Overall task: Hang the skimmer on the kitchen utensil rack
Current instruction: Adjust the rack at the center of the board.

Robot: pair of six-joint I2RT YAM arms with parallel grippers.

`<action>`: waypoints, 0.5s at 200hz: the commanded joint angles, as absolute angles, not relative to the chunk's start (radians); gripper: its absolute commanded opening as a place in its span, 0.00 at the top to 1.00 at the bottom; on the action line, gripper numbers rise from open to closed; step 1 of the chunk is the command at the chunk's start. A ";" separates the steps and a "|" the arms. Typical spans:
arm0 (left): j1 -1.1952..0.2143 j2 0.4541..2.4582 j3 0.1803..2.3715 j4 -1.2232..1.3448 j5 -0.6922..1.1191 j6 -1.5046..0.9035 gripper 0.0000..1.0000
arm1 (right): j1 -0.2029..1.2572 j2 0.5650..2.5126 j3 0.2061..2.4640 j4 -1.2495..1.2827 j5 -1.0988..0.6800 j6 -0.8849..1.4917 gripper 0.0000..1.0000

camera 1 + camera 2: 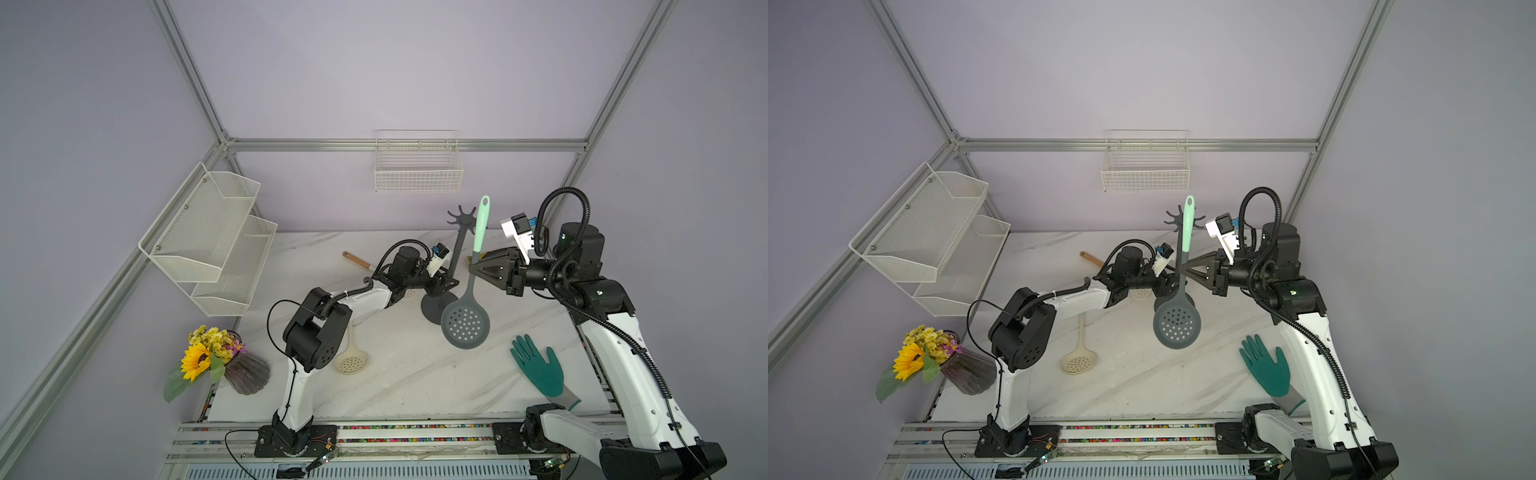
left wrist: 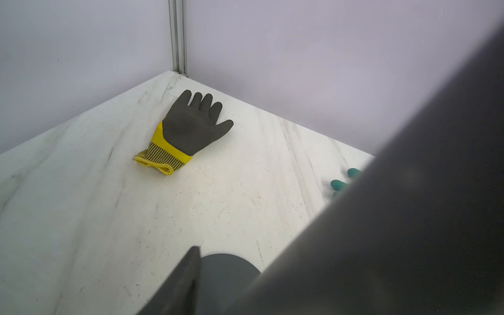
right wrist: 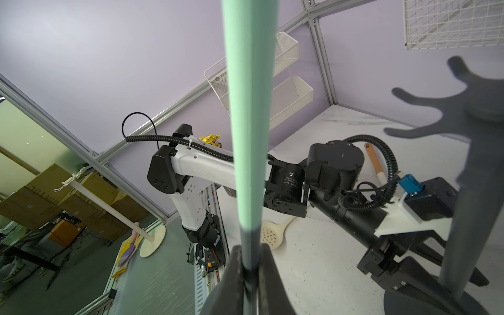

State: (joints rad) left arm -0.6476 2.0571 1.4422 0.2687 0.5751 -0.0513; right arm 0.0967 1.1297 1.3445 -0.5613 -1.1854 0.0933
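The skimmer (image 1: 465, 322) (image 1: 1177, 322) has a dark grey perforated head and a mint handle (image 3: 249, 109). It hangs upright above the table, head down. My right gripper (image 1: 473, 266) (image 1: 1183, 270) (image 3: 250, 261) is shut on its neck just below the mint part. The handle's top stands just right of the hook crown (image 1: 460, 216) (image 3: 463, 109) of the kitchen utensil rack (image 1: 432, 305) (image 3: 461, 218). My left gripper (image 1: 451, 284) (image 3: 447, 281) is closed around the rack's pole low down, near the round base (image 2: 226, 272). One left finger (image 2: 188, 275) shows beside the blurred pole.
A cream perforated ladle (image 1: 351, 361) and a wooden-handled utensil (image 1: 357, 261) lie by the left arm. A green glove (image 1: 538, 368) lies front right, a grey-yellow glove (image 2: 191, 131) in the back corner. Flower vase (image 1: 245, 370), mesh shelf (image 1: 212, 237), wire basket (image 1: 417, 166).
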 commanded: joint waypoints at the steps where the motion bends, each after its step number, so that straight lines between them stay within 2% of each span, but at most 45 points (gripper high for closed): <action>1: -0.644 2.024 1.426 0.353 0.548 -0.037 0.77 | 0.091 1.118 1.359 -0.549 -1.194 0.081 1.00; 45: -0.643 2.000 1.412 0.313 0.528 -0.008 0.91 | 0.089 1.102 1.308 -0.547 -1.191 0.079 1.00; 100: -0.641 1.975 1.371 0.277 0.513 0.027 0.90 | 0.086 1.083 1.197 -0.522 -1.232 0.097 1.00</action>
